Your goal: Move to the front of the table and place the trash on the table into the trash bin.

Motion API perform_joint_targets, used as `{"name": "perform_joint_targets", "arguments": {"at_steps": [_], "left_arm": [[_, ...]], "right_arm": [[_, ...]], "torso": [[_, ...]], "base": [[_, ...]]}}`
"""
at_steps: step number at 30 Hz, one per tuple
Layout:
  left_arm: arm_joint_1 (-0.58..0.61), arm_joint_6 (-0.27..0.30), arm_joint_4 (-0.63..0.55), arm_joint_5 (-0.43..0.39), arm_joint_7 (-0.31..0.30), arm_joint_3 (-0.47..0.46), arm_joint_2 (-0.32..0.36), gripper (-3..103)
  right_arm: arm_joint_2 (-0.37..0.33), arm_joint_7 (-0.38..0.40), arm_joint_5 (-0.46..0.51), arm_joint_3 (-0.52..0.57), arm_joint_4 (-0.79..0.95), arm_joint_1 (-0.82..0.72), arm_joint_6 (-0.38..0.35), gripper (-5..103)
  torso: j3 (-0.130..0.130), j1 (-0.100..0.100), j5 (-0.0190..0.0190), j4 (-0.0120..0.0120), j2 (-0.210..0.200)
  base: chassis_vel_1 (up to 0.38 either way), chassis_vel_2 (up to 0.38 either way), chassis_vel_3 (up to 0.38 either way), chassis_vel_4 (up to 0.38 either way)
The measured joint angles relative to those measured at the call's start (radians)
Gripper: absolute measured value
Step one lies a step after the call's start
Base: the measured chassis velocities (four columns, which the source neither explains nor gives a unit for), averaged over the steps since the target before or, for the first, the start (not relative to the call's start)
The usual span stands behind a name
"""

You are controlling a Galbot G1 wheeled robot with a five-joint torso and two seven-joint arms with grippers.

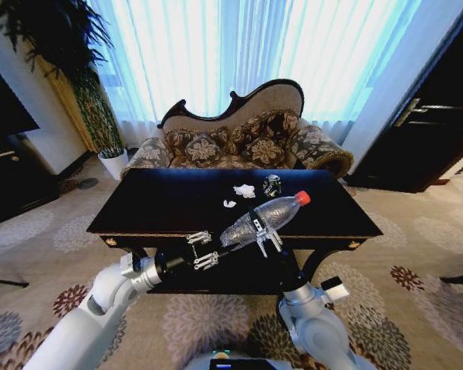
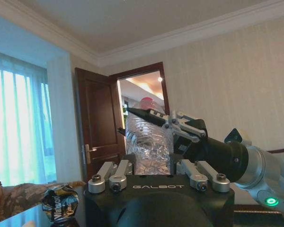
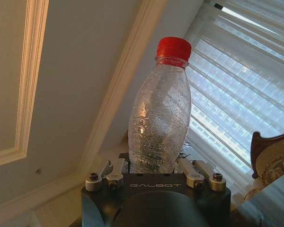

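Note:
The dark glossy table [image 1: 162, 204] stands right before me. My right gripper [image 1: 264, 231] is shut on a clear plastic bottle [image 1: 274, 213] with a red cap, held tilted above the table's front edge; the bottle [image 3: 158, 118] rises from between the fingers in the right wrist view. My left gripper [image 1: 203, 250] is just opening around the bottle's base [image 2: 149, 151]. On the tabletop lie two white paper wads [image 1: 245, 190] [image 1: 229, 204] and a shiny crumpled piece [image 1: 272, 185], which the left wrist view catches close up [image 2: 60, 203]. The trash bin is out of view.
A patterned sofa [image 1: 239, 142] stands right behind the table, before bright curtains. A potted plant [image 1: 114, 162] and a black TV cabinet [image 1: 8, 177] are at the left, and a dark door [image 1: 432, 131] at the right. Floral carpet surrounds the table.

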Motion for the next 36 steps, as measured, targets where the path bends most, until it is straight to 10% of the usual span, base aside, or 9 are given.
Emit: {"name": "perform_joint_targets", "arguments": {"at_steps": [10, 16, 22, 30, 36], "left_arm": [[0.072, -0.046, 0.005, -0.012, -0.016, -0.133, -0.082, 68], [0.143, -0.083, 0.015, -0.066, -0.144, -0.292, -0.175, 94], [0.151, -0.091, 0.008, -0.139, -0.256, -0.391, -0.228, 100], [0.13, -0.057, -0.025, -0.292, -0.553, -0.543, -0.249, 100], [0.131, -0.03, -0.047, -0.373, -0.595, -0.635, -0.229, 100]], "right_arm": [[-0.028, -0.04, 0.068, 0.075, -0.006, -0.002, 0.026, 25], [-0.054, -0.131, 0.113, 0.123, -0.017, -0.021, 0.054, 25], [-0.066, -0.223, 0.106, 0.126, -0.049, -0.035, 0.071, 25], [-0.09, -0.472, 0.069, 0.113, -0.236, -0.036, 0.137, 25], [-0.099, -0.501, -0.023, 0.096, -0.489, 0.003, 0.224, 25]], "torso": [[0.0, 0.0, 0.0, 0.0, 0.0], [0.0, 0.0, -0.0001, 0.0002, 0.0], [0.0, 0.0, -0.0002, 0.0001, 0.0], [0.0, 0.0, -0.0002, 0.0001, 0.0], [0.0, 0.0, 0.0002, 0.0, 0.0]], "base": [[0.0, 0.0, 0.0, 0.0], [0.0, 0.0, 0.0, 0.0], [0.0, 0.0, 0.0, 0.0], [0.0, 0.0, 0.0, 0.0], [0.0, 0.0, 0.0, 0.0]]}}
